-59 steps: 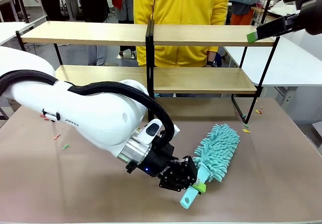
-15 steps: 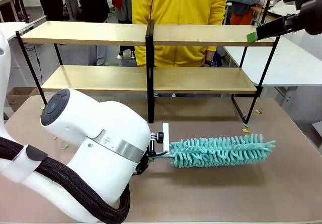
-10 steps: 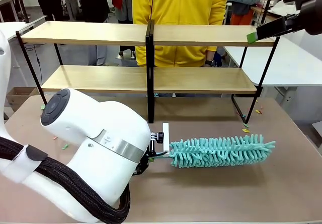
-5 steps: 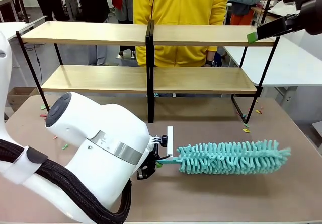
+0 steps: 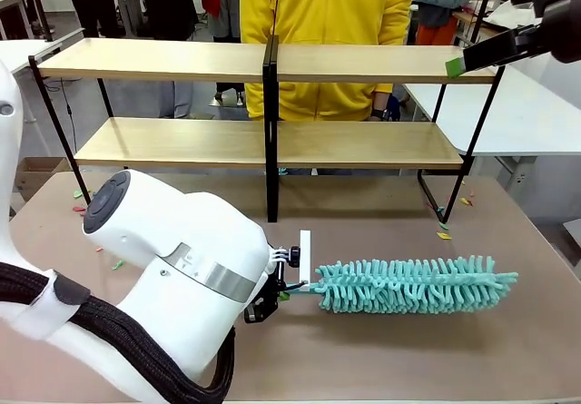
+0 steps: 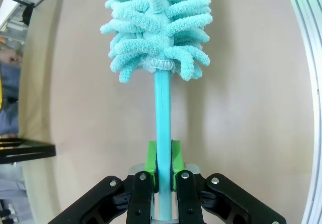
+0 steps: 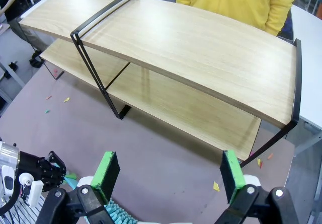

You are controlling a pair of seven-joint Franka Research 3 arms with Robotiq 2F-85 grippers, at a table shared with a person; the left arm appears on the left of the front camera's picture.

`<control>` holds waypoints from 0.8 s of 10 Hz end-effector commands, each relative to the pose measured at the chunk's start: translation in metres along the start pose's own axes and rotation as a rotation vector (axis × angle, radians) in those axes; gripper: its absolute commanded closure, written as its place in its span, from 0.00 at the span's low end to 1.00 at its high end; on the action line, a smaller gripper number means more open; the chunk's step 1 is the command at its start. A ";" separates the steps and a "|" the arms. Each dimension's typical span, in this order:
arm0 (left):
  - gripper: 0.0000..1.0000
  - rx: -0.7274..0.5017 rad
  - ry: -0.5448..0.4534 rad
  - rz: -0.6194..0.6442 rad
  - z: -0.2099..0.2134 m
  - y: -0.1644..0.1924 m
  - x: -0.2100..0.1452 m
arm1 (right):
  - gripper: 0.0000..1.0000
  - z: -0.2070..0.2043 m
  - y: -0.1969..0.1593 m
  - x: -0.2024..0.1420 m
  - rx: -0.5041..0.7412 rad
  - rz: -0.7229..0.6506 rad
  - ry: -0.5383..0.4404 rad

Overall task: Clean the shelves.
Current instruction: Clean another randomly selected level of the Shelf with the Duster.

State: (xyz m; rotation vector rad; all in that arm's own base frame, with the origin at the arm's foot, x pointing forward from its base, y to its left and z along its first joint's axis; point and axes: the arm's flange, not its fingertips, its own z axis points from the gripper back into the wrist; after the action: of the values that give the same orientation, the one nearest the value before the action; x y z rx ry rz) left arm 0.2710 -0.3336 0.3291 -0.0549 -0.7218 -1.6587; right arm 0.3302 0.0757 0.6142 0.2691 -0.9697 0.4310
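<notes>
The shelves (image 5: 363, 64) stand across the far half of the table, two light-wood boards on a black frame; from above, the shelves (image 7: 201, 48) look bare. My left gripper (image 6: 163, 158) is shut on the handle of a turquoise fluffy duster (image 6: 158, 27). The duster (image 5: 413, 284) lies level, low over the table in front of the shelves, pointing right. The left gripper (image 5: 272, 297) is mostly hidden behind its arm. My right gripper (image 7: 169, 176) hangs open and empty above the shelves' right end, and the right gripper (image 5: 458, 64) shows at the top board's right edge.
A person in a yellow top (image 5: 318, 23) stands behind the shelves. Small coloured scraps (image 5: 443, 235) lie on the brown table (image 5: 408, 359) near the rack's right foot, and more scraps (image 5: 116, 264) lie at the left. A white table (image 5: 536, 113) stands at the right.
The left arm has barely moved the duster over the last second. The right gripper has not moved.
</notes>
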 end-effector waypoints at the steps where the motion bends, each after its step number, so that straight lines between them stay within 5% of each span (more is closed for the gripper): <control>1: 0.87 0.009 0.033 -0.012 0.015 0.022 -0.008 | 0.00 0.000 -0.001 0.001 0.001 0.000 0.000; 8: 0.87 0.036 0.268 -0.238 0.037 0.055 -0.028 | 0.00 0.000 -0.001 0.001 0.001 0.000 0.000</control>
State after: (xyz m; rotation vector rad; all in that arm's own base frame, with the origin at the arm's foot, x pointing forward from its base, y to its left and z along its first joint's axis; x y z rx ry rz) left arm 0.2784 -0.2919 0.2911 0.1042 -0.6372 -1.8352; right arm 0.3302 0.0757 0.6141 0.2691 -0.9695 0.4311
